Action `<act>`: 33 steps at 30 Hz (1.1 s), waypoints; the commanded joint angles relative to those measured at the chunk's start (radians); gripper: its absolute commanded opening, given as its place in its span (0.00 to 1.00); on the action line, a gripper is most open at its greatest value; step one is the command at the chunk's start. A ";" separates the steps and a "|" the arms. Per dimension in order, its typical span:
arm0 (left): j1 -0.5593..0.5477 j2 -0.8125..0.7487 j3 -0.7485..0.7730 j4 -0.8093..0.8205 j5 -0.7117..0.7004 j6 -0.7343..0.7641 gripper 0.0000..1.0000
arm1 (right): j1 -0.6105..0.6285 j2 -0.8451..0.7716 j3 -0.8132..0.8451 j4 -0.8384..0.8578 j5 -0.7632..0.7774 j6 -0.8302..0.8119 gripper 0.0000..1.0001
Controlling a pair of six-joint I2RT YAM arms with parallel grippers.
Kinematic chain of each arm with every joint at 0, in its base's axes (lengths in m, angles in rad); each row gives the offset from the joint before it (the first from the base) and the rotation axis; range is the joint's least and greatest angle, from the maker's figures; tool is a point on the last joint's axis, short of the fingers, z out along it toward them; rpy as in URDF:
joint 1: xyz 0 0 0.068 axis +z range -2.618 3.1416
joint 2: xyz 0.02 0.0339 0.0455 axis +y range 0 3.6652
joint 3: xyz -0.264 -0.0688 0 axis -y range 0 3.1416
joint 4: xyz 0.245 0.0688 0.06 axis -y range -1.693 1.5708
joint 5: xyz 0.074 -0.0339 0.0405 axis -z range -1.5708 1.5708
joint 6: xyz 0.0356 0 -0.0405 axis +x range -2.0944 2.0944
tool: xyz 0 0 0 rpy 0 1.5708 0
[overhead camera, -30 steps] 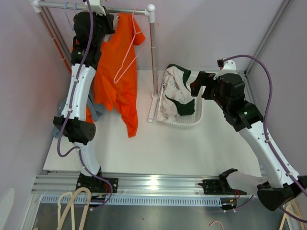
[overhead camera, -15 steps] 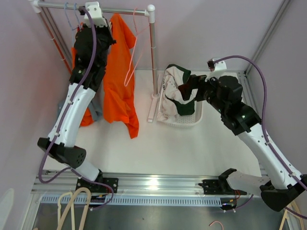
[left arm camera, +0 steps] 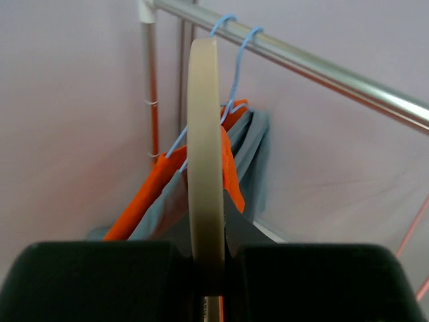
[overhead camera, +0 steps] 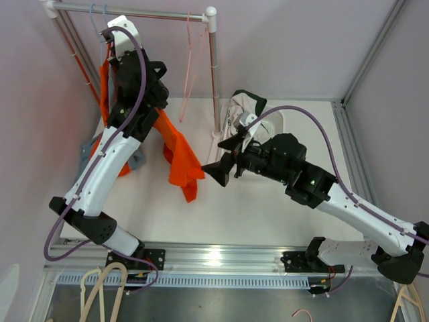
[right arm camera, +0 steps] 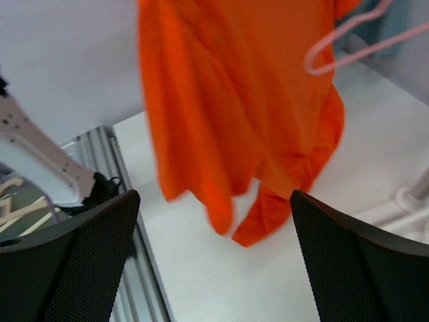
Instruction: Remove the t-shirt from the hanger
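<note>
The orange t-shirt is off the pink hanger, which hangs bare on the rack rail. The shirt dangles from my left gripper, which is shut on its upper part, and its lower end hangs in the air above the white table. In the left wrist view the black fingers are closed on a cream band that stands edge-on, with orange cloth in the background. My right gripper is open and empty, just right of the shirt. The right wrist view shows the shirt ahead between the spread fingers, with the pink hanger at the upper right.
The rack post stands behind the shirt. A white basket with white and green clothes is at the back, partly behind my right arm. Orange and grey garments hang on blue hangers at the left. Wooden hangers lie at the front left.
My left gripper has pulled the orange shirt forward off the pink hanger, which now hangs bare. My right arm has swung left from the basket to beside the shirt.
</note>
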 commanded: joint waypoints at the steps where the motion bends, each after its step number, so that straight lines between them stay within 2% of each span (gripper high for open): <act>1: -0.044 -0.015 -0.008 0.018 -0.207 0.029 0.01 | 0.055 0.017 -0.014 0.181 -0.082 -0.019 1.00; 3: -0.073 -0.033 -0.034 0.002 -0.221 0.010 0.01 | 0.091 0.043 -0.014 0.257 -0.071 -0.016 0.99; 9: -0.134 -0.073 -0.094 -0.002 -0.246 0.007 0.01 | 0.117 0.159 0.052 0.331 -0.089 -0.017 1.00; 10: -0.136 -0.073 -0.097 -0.003 -0.249 0.009 0.01 | 0.121 0.191 0.062 0.339 -0.092 -0.017 0.93; 12: -0.139 -0.072 -0.107 -0.005 -0.252 0.007 0.01 | 0.124 0.230 0.111 0.318 -0.073 -0.016 0.72; 13: -0.141 -0.070 -0.107 -0.003 -0.253 0.007 0.01 | 0.128 0.260 0.128 0.304 -0.067 -0.019 0.45; 15: -0.141 -0.070 -0.104 -0.003 -0.246 0.007 0.01 | 0.134 0.281 0.153 0.275 -0.034 -0.023 0.18; 16: -0.141 -0.071 -0.107 -0.002 -0.243 0.007 0.01 | 0.140 0.284 0.153 0.267 -0.022 -0.022 0.00; 19: -0.138 -0.061 -0.106 0.012 -0.227 0.026 0.01 | 0.172 0.250 0.116 0.262 0.028 -0.036 0.00; 27: -0.112 -0.021 -0.103 0.061 -0.215 0.062 0.01 | 0.365 0.062 0.010 0.195 0.239 -0.060 0.00; 33: -0.095 0.001 -0.048 0.071 -0.200 0.104 0.01 | 0.443 -0.029 -0.154 0.170 0.352 -0.004 0.00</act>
